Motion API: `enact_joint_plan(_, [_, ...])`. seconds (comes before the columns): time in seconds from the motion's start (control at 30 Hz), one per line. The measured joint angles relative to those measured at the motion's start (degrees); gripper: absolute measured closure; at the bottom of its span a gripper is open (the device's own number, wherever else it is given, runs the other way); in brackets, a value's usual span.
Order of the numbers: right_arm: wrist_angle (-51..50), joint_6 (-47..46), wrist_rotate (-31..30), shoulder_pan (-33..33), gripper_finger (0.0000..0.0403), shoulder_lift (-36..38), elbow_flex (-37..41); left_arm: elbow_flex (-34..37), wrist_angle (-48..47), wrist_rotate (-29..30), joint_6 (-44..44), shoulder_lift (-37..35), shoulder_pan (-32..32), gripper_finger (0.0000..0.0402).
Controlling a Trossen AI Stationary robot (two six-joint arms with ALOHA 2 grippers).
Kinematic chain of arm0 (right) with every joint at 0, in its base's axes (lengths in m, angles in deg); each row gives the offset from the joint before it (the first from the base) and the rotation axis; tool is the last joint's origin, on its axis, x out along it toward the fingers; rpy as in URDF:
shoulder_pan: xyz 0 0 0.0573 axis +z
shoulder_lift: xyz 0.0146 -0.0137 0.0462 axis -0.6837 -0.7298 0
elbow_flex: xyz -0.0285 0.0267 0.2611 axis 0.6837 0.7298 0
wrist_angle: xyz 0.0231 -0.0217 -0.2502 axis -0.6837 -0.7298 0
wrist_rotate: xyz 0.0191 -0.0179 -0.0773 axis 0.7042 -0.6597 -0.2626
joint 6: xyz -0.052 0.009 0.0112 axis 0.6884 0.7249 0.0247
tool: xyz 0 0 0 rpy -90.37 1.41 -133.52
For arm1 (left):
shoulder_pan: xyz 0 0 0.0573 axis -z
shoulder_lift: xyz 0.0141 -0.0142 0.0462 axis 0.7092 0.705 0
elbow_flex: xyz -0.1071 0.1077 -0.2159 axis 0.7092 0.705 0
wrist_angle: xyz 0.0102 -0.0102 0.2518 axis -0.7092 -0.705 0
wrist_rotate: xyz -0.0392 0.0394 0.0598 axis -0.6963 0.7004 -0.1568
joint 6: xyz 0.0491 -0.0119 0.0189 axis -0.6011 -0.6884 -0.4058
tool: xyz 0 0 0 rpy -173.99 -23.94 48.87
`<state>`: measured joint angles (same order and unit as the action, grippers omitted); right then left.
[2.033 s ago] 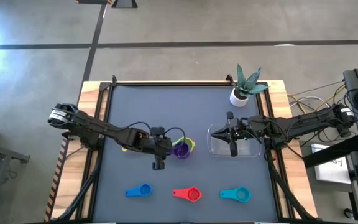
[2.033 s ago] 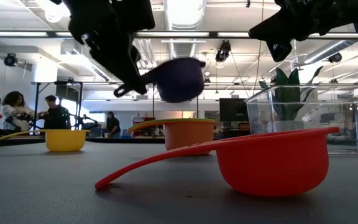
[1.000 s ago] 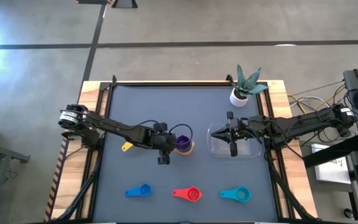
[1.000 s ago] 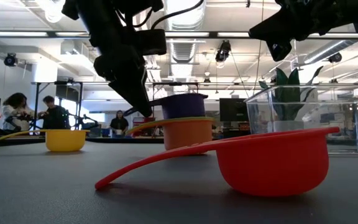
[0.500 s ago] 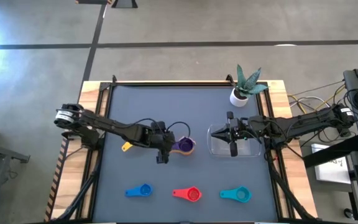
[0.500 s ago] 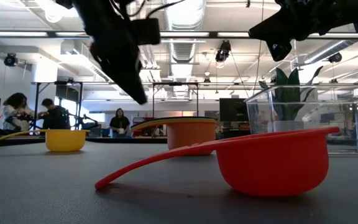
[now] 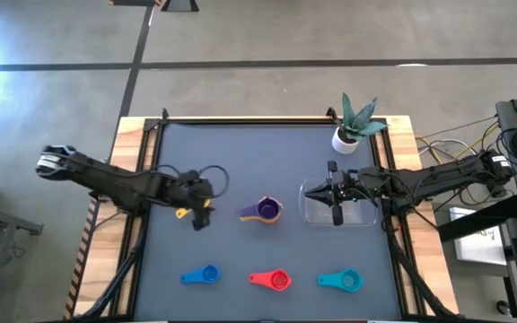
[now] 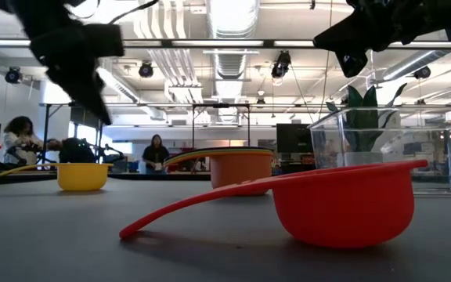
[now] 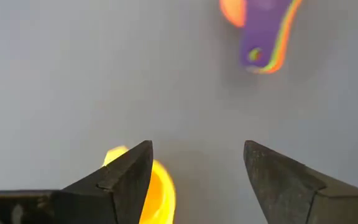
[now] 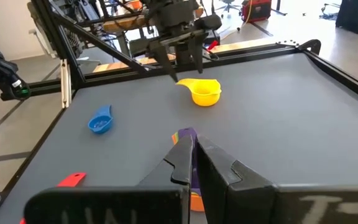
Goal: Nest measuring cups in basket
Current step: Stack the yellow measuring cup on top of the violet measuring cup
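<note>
A: High view first. Left gripper [image 7: 197, 215] hangs over the yellow cup [image 7: 183, 212] at the left-middle of the table [image 7: 240, 152]. Fingers apart, nothing between them; the left wrist view shows the yellow cup [image 9: 151, 193] beside one finger [image 9: 114, 183] and bare table in the gap.

B: And the stack?

A: Purple cup [image 7: 262, 210] sits in the orange cup [image 7: 275, 213] near the table's centre, with a thin green handle showing under the purple handle [image 9: 263, 37]. It is well apart from the left gripper. In the low view the orange cup [image 8: 239, 168] stands upright on the table.

B: Right arm?

A: Right gripper [image 7: 335, 213] is over the clear basket [image 7: 366, 220], fingers pressed together, holding nothing. The right wrist view shows its two fingers [image 10: 185, 163] touching.

B: Basket contents?

A: No cup shows inside it. It lies right of centre, just in front of the white plant pot [image 7: 345, 139].

B: Remaining cups?

A: A row along the near edge: blue cup [image 7: 206, 275], red cup [image 7: 277, 281], teal cup [image 7: 347, 282], well apart from each other. The red cup [image 8: 343, 204] fills the front of the low view.
</note>
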<state>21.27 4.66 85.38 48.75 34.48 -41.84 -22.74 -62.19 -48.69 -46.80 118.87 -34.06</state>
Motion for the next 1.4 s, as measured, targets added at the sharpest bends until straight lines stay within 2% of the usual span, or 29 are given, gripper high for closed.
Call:
enact_joint_plan(0.17, [0.08,0.13,0.0,0.0,0.0394,0.0,0.0,6.18,-0.42,0.1,6.06,-8.27,0.0,0.0172])
enact_joint_plan(0.33, [0.1,-0.09,0.0,0.02,0.0394,0.0,0.0,8.87,-2.32,2.42,8.61,-11.78,0.0,0.0172])
enact_joint_plan(0.67, [0.12,-0.73,0.0,-0.01,0.0394,0.0,0.0,9.76,-6.97,3.11,12.44,-12.39,-0.02,0.0172])
enact_joint_plan(1.07, [0.3,-0.74,0.0,0.02,0.0394,0.0,0.0,9.76,-8.54,3.41,13.66,-12.4,-0.02,0.0121])
enact_joint_plan(1.4, [1.06,-0.68,0.0,-0.01,0.0394,0.0,0.0,9.76,-11.64,3.44,16.94,-12.34,-0.02,0.0116])
